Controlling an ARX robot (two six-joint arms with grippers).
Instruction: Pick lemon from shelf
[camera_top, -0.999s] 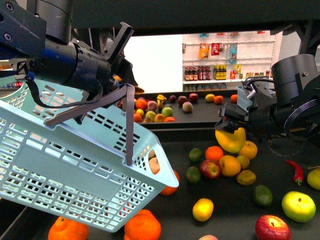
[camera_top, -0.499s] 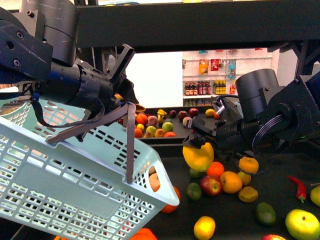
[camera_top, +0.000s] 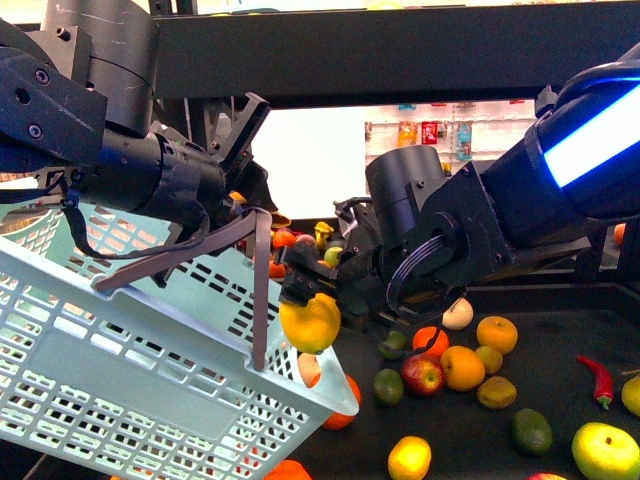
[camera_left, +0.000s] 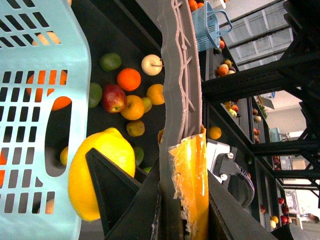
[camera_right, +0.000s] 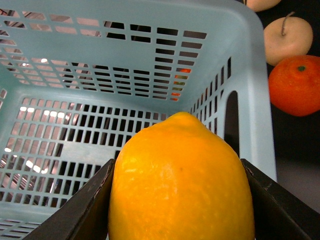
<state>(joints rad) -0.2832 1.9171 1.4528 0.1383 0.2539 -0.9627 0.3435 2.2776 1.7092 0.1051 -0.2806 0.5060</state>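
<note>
front view: the right gripper (camera_top: 308, 300) hangs above the black deck of the shelf (camera_top: 560, 335), pinching the lemon (camera_top: 311, 322) from 2 sides, clear of the deck. the lemon sits just at the right corner of the pale blue basket (camera_top: 100, 370), which is tilted and carried by its grey handle (camera_top: 258, 290) in the left gripper (camera_top: 240, 190); the basket's opening lies to the left of the lemon and lower. its long axis is hard to judge here. left wrist view: the left gripper (camera_left: 175, 210) is pressed on the handle (camera_left: 177, 90), and the lemon (camera_left: 100, 175) shows beside the basket (camera_left: 35, 90) wall, whether touching i cannot tell. right wrist view: the lemon (camera_right: 182, 185) fills the space between the 2 jaws of the right gripper (camera_right: 180, 210); its long axis runs along the jaws and its tip points away from the wrist, to the open basket (camera_right: 125, 100). i judge the next move is a short carry over the rim, then release.
</note>
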